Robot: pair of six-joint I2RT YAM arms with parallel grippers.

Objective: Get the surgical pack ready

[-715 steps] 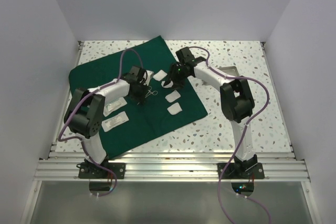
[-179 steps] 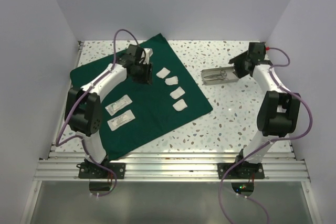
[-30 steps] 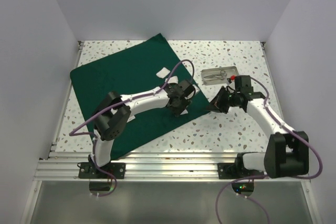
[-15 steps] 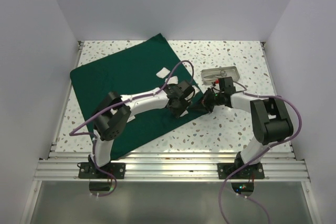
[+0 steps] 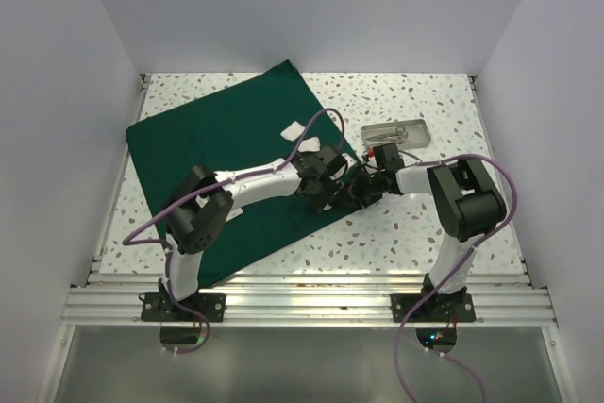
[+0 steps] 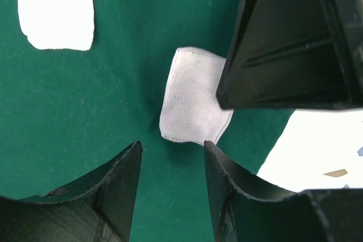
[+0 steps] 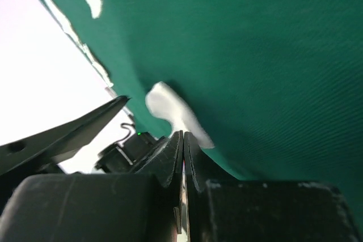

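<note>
Evidently work on the gauze pads is in hand: on the table's left half, the drape (image 5: 226, 158) lies flat, with the closed right gripper (image 5: 361, 188) at a gauze pad on it. The left gripper (image 6: 172, 144) hangs half open and empty over a gauze pad (image 6: 190, 94).

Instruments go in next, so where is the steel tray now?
In the top view, the tray sits on the bare table right of centre, just beyond the drape's right corner and behind the right pincer.
</note>
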